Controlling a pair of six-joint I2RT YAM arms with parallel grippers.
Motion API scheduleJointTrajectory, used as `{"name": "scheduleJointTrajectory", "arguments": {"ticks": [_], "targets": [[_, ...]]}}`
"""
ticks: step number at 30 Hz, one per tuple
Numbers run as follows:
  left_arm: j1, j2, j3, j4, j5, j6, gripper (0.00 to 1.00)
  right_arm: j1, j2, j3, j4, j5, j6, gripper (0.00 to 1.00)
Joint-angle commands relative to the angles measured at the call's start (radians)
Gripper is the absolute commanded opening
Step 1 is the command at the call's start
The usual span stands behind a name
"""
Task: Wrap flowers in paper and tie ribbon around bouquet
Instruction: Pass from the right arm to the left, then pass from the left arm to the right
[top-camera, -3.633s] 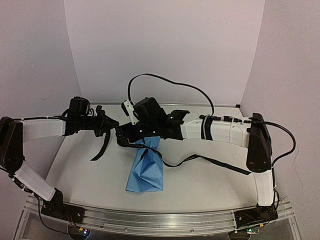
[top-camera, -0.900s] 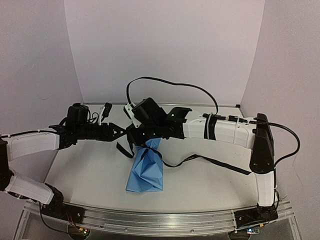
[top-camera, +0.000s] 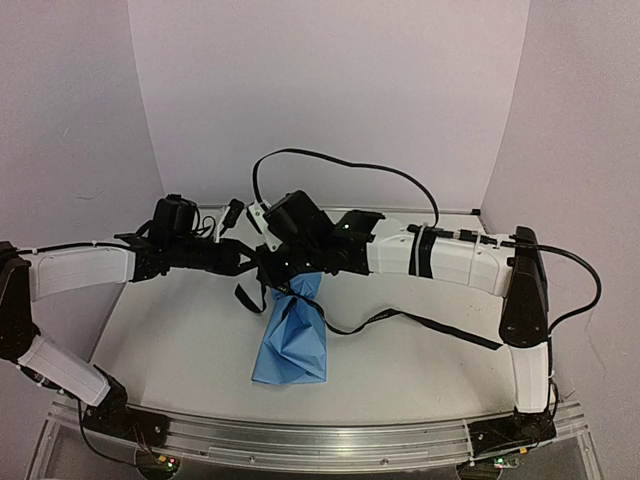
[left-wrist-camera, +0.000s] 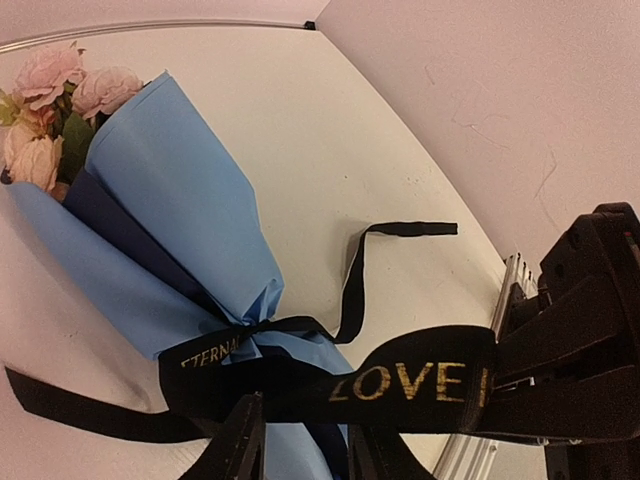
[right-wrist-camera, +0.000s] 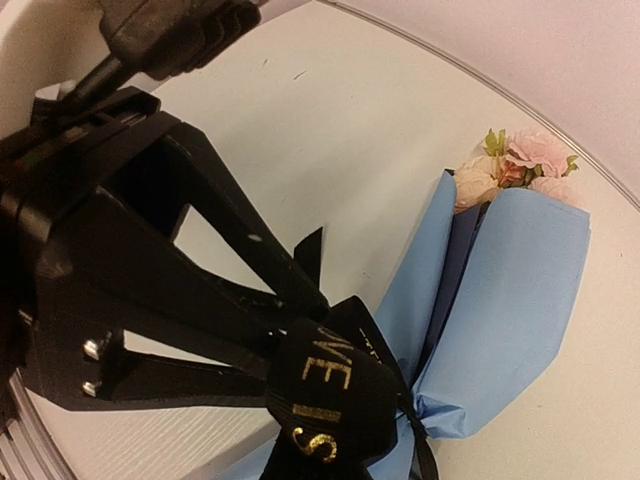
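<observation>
— What's different from a second ago?

— The left arm has come in and lifted. Its left gripper (top-camera: 252, 262) now sits just beside the right gripper (left-wrist-camera: 510, 372), nearer than before. The right arm and the bouquet (top-camera: 292, 345), a cone of creased light blue paper (left-wrist-camera: 190, 200) with a dark navy inner face, look unmoved.

— Where's the bouquet?

— Lying on the white table (top-camera: 420, 375), about midway between the arms, its far end under both grippers. The pale pink roses (left-wrist-camera: 70, 85) peek from the cone's wide mouth. Only the wrist views show them.

— And the ribbon?

— The narrow black fabric ribbon (left-wrist-camera: 410, 380) with gold lettering is tied round the cone's pinched waist. One stretch loops round the outside of the right gripper's closed fingertips. The left gripper's fingers (left-wrist-camera: 245, 440) stand partly apart, with the ribbon across the gap between them. I can't tell whether they touch it.

— Anything in the way?

— From above, the right wrist hides the knot. A loose ribbon tail trails right across the table. A black cable (top-camera: 340, 165) arches over the right arm, and a metal rail (top-camera: 300, 440) runs along the near edge.
</observation>
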Motion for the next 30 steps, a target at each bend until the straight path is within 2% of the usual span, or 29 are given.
{"name": "scheduleJointTrajectory", "arguments": {"ticks": [1,2,4,9,16,20,30], "targets": [[-0.019,0.0,0.063,0.005,-0.019,-0.013,0.12,-0.003,-0.039,0.033,0.022,0.022,0.0,0.0],[-0.023,-0.003,0.065,0.005,-0.025,-0.015,0.05,-0.004,-0.04,0.03,0.026,0.022,0.002,0.01],[-0.031,-0.012,0.071,-0.026,-0.043,-0.018,0.0,-0.003,-0.041,0.025,0.035,0.028,0.005,0.04],[-0.037,-0.063,0.087,-0.111,-0.118,-0.018,0.0,-0.003,-0.065,-0.02,0.083,0.062,0.021,0.27],[-0.037,-0.139,0.128,-0.279,-0.198,-0.01,0.0,-0.003,-0.148,-0.17,0.222,0.096,0.049,0.5],[-0.037,-0.152,0.169,-0.367,-0.203,0.007,0.0,-0.005,-0.174,-0.225,0.283,0.101,0.066,0.53],[-0.037,-0.151,0.265,-0.483,-0.253,0.028,0.0,-0.006,-0.137,-0.256,0.363,0.082,0.063,0.51]]}}
